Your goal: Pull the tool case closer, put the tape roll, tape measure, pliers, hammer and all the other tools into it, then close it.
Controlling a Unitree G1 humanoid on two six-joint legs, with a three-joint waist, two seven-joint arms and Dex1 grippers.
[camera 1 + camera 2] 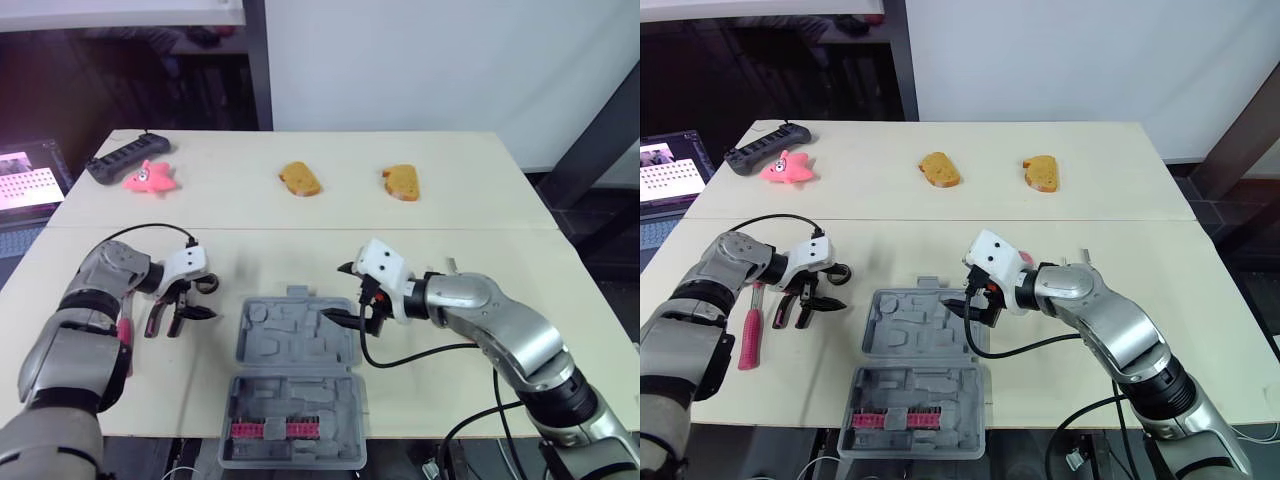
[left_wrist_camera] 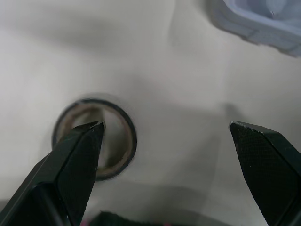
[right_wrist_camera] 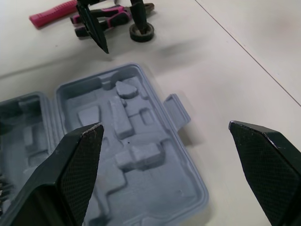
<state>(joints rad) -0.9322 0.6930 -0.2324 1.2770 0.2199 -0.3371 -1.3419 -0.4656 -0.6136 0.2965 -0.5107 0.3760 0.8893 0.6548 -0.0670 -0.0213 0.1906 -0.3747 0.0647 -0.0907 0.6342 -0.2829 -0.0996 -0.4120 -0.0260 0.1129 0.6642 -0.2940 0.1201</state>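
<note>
Tool case open | left end effector apart at tape roll | right end effector apart by case

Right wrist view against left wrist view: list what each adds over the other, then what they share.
Right wrist view adds: the hammer, pink-handled; the pliers beside it; the case lying open, with its moulded tray and latch; and the open right gripper facing it.
Left wrist view adds no new thing, just a straight-down look into the tape roll, with one finger of the open left gripper over its rim.
Shared: tape roll, left gripper, part of the case, the table.
</note>
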